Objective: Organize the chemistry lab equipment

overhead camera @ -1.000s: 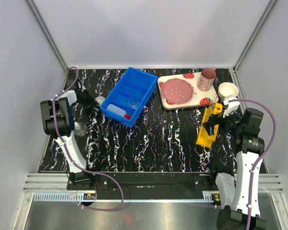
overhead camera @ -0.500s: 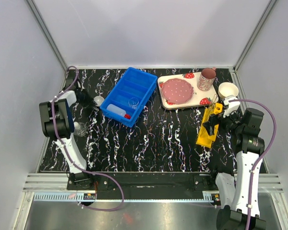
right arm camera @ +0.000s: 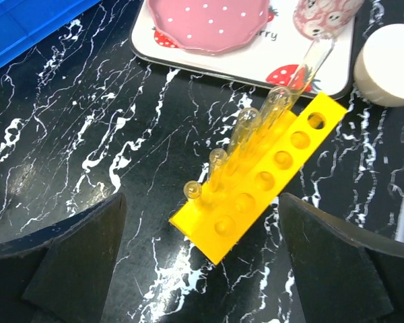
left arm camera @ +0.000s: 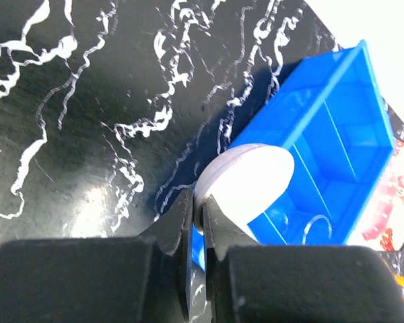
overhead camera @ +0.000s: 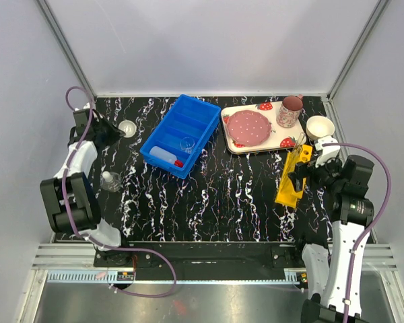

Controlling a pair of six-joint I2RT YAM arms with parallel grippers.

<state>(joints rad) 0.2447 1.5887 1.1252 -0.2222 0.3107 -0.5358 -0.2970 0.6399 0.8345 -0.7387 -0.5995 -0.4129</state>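
Left gripper (left arm camera: 196, 225) clamped on the rim of the small white dish (left arm camera: 249, 178), which sticks out ahead of the fingers. Blue bin (left arm camera: 337, 134) lies just beyond the dish, its long axis running away from this gripper. Right gripper (right arm camera: 202, 259) spread wide, empty, over the yellow rack (right arm camera: 262, 182), well apart from the dish.

Black marbled table (overhead camera: 209, 208) (white-veined) between plain grey walls (overhead camera: 209, 47).

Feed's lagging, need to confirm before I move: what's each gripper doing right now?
Left gripper: shut on the tiny white dish.
Right gripper: open, empty, over the yellow rack.
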